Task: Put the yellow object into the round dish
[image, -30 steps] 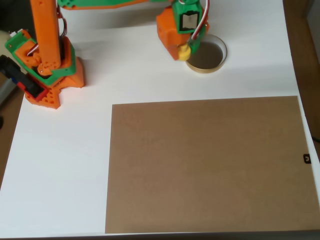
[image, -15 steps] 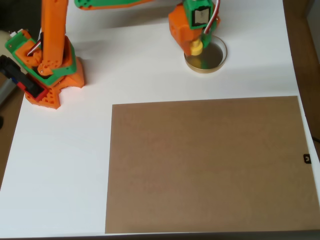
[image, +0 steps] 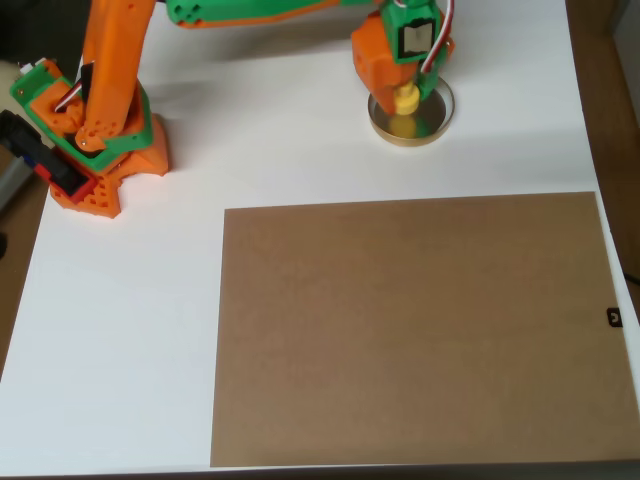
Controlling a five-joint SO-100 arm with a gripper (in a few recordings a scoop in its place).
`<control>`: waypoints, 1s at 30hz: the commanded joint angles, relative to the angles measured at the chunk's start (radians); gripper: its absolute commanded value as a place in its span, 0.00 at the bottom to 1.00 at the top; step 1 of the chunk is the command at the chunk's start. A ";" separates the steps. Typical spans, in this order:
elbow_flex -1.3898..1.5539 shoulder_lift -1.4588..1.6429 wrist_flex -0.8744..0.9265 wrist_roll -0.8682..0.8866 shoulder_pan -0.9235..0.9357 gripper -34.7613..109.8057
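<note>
Between hand [image: 407, 92] tips, yellow object [image: 405, 99]

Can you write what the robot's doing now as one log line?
gripper: shut on yellow object | position: above round dish | release: not yet

You won't find any words, numbers or brand names to read here. The only mark is a small black tag [image: 614, 318] at the right edge of the brown board [image: 410, 330], too small to make out.

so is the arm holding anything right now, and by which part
The gripper holds the yellow object over the round dish, apparently by its upper part; the exact contact is hidden.
</note>
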 commanded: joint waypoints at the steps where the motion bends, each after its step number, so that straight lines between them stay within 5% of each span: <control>1: -0.063 0.034 0.015 -0.008 -0.008 0.33; 17: -0.009 0.181 0.107 -0.026 0.003 0.40; 30: 0.491 0.703 0.133 -0.196 0.193 0.41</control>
